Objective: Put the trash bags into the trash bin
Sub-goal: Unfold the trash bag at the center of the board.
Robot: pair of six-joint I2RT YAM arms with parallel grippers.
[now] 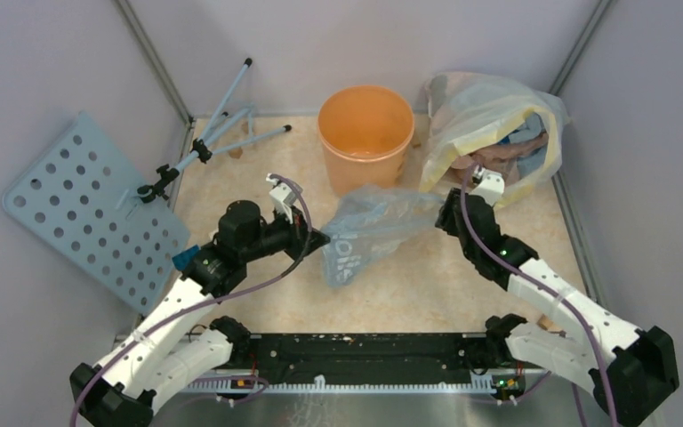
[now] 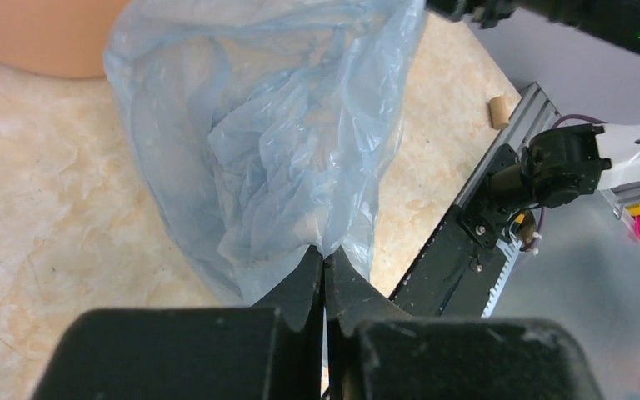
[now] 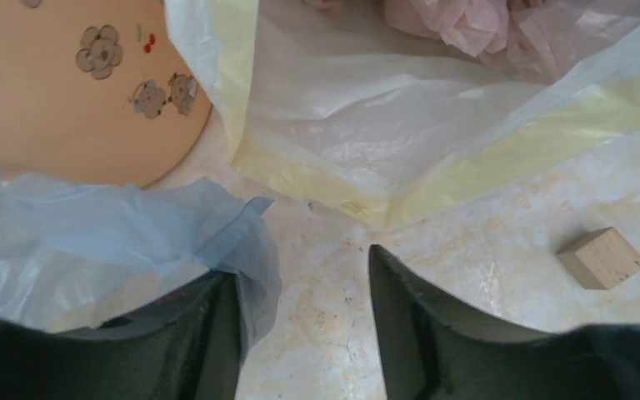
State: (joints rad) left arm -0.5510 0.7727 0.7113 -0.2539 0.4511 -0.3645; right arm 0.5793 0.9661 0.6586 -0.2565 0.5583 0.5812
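The trash bag (image 1: 369,229), thin crinkly grey-blue plastic with pale lettering, hangs stretched between my two grippers in front of the trash bin (image 1: 365,135), a round orange bucket standing upright. My left gripper (image 1: 318,238) is shut on the bag's left edge; in the left wrist view the jaws (image 2: 325,262) pinch the film (image 2: 275,142). My right gripper (image 1: 445,209) is open at the bag's right end. In the right wrist view the bag (image 3: 108,233) drapes over the left finger (image 3: 208,333), with bare table between the fingers. The bin's side (image 3: 75,83) shows behind.
A big clear bag with yellow edges (image 1: 489,124), holding crumpled stuff, stands right of the bin, close to my right gripper. A small wooden block (image 3: 602,257) lies on the table. A blue perforated board (image 1: 89,209) and a tripod (image 1: 218,133) stand at the left.
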